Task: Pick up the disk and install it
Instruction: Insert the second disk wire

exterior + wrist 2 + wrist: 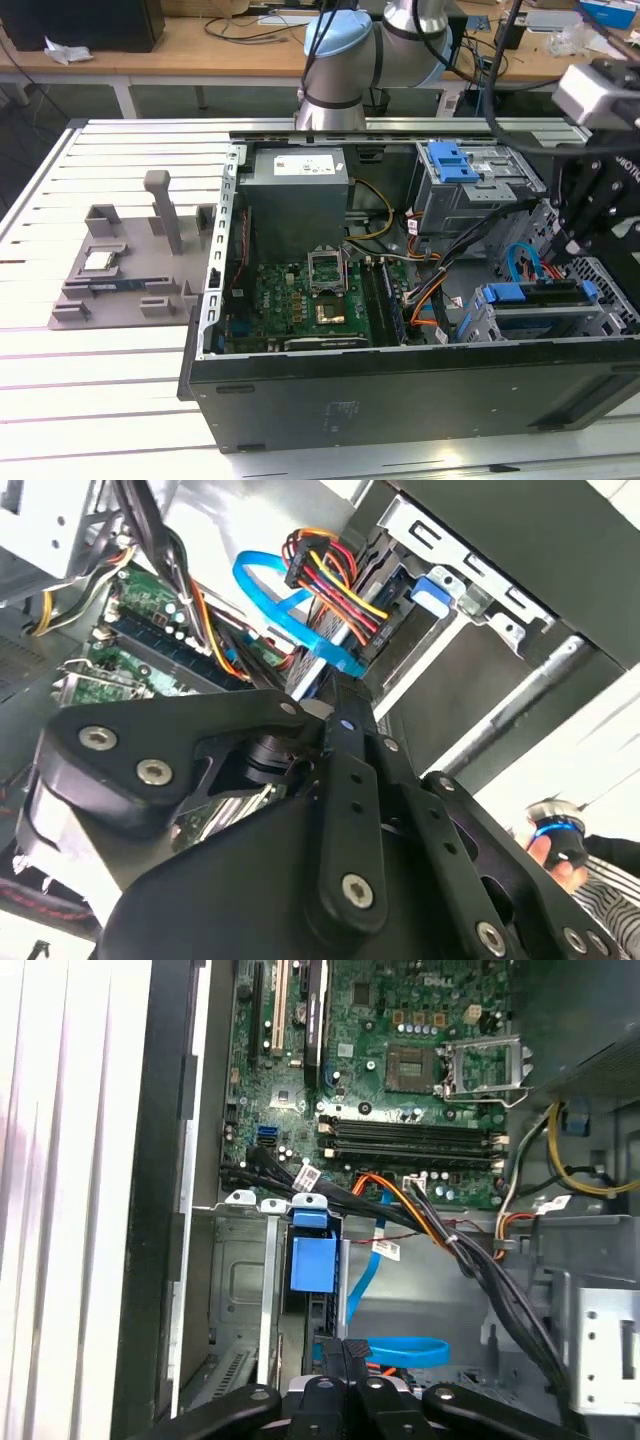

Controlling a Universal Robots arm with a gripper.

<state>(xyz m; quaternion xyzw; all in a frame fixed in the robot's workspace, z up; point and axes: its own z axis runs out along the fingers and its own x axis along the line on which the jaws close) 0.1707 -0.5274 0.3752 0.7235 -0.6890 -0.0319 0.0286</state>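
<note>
While the gripper [570,245] hangs just above it, the disk [535,300] sits in a drive cage [480,325] of the open computer case [400,400].
Close behind the case's near wall, on the exterior view's right, the disk shows a blue plastic bracket along its edge; its silver body is mostly hidden, and it seems to be seated between the cage walls. Whether the black gripper clenches the disk or is released, I cannot tell. To the left lie the green motherboard [300,300] and the grey power supply [300,200].
</note>
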